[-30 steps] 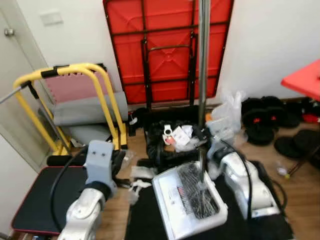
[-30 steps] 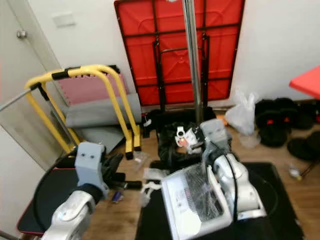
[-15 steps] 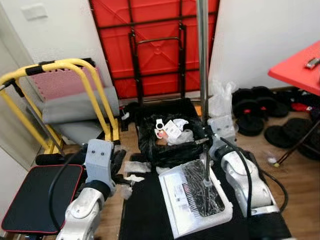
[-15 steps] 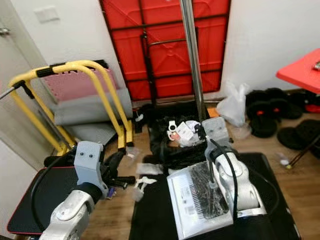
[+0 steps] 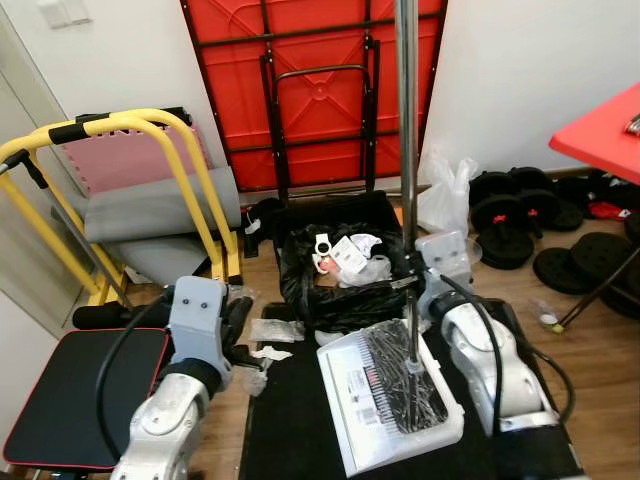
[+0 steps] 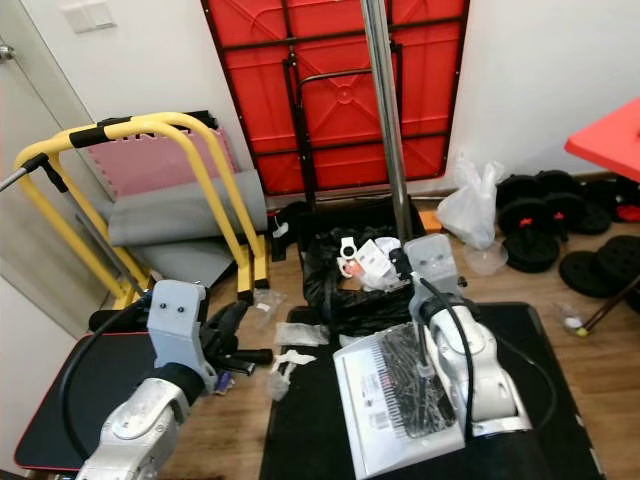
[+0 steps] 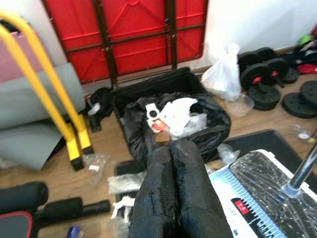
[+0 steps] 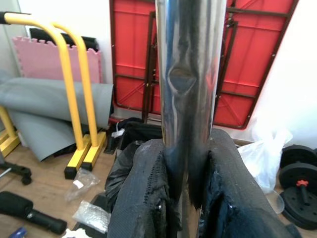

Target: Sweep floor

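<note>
My right gripper is shut on a shiny upright metal pole. The pole runs down to a white dustpan lying on a black mat, with clear plastic over the dark part of the pan. Just beyond the pan stands a black-bagged bin holding white and red scraps. Clear plastic wrappers and white bits lie on the wood floor left of the pan. My left gripper hangs low over that litter, its fingers pressed together with nothing between them.
A folded red table leans on the wall behind the bin. Yellow bars, grey and pink mats and a red-edged black pad crowd the left. A plastic bag, weights and a red table corner are on the right.
The whole picture has shifted, so the camera has moved; the bin now sits more central. Both arms have shifted a little, and the right gripper still holds the pole.
</note>
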Motion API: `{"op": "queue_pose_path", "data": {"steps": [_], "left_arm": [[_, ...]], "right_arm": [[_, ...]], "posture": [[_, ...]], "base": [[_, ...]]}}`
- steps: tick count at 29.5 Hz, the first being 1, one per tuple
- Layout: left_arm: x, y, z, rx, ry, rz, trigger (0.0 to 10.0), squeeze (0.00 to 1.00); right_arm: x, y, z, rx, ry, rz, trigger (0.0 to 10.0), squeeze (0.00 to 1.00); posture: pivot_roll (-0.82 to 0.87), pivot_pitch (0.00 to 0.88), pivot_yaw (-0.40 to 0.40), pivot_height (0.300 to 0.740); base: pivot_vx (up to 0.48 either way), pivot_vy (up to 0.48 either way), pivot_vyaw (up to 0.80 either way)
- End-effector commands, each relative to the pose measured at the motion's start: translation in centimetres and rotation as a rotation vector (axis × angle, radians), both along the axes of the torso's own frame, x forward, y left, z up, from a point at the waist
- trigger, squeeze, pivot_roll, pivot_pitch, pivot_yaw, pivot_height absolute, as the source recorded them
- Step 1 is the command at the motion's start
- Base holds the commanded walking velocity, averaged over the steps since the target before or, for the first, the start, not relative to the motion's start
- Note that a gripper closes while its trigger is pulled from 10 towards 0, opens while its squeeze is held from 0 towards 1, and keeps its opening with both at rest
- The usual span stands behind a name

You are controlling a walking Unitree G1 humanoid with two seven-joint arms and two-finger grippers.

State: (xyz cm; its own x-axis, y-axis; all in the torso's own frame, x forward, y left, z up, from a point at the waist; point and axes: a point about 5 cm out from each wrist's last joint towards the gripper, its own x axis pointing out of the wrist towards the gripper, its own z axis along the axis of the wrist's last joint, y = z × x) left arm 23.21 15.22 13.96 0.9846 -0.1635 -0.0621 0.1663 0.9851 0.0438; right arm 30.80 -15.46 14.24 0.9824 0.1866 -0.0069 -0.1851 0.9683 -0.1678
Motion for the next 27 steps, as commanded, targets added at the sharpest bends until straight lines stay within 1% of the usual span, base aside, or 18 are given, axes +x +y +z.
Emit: {"op": "queue_pose_path", "data": {"steps": [1,4,7,10,12,21,27], "left_arm": [[0.02,0.27,-0.41,0.003,0.013,0.012,10.0,0.00],[0.01,0.23,-0.39,0.002,0.012,0.010,10.0,0.00],[0.02,0.22,-0.39,0.002,0.011,0.009,10.0,0.00],[0.00,0.12,-0.35,0.003,0.009,0.005,10.0,0.00],[0.00,0.11,-0.34,0.002,0.008,0.005,10.0,0.00],[0.02,0.07,-0.31,-0.001,0.006,0.005,10.0,0.00],[0.08,0.16,-0.21,-0.007,0.000,0.019,10.0,0.00]], "right_arm": [[0.28,0.46,1.63,0.025,-0.081,0.026,10.0,0.00],[0.31,0.43,1.71,0.023,-0.087,0.027,10.0,0.00],[0.31,0.41,1.77,0.022,-0.091,0.026,10.0,0.00],[0.27,0.57,1.75,0.000,-0.089,0.031,10.0,0.00],[0.26,0.57,1.77,0.013,-0.092,0.032,10.0,0.00],[0.27,0.52,1.99,0.015,-0.108,0.036,10.0,0.00],[0.30,0.70,1.73,0.012,-0.081,0.042,10.0,0.00]], "posture": [[-0.12,0.000,0.012,0.740],[-0.12,0.000,0.011,0.740],[-0.12,0.000,0.011,0.740],[-0.12,0.000,0.011,0.740],[-0.12,0.000,0.011,0.740],[-0.12,0.000,0.011,0.740],[-0.12,0.000,0.012,0.740]], "base": [[0.315,0.000,0.00],[0.317,0.000,-0.80],[0.319,0.000,-0.46],[0.321,0.000,0.00],[0.326,0.000,-0.40],[0.330,0.000,0.00],[0.000,0.000,0.00]]}}
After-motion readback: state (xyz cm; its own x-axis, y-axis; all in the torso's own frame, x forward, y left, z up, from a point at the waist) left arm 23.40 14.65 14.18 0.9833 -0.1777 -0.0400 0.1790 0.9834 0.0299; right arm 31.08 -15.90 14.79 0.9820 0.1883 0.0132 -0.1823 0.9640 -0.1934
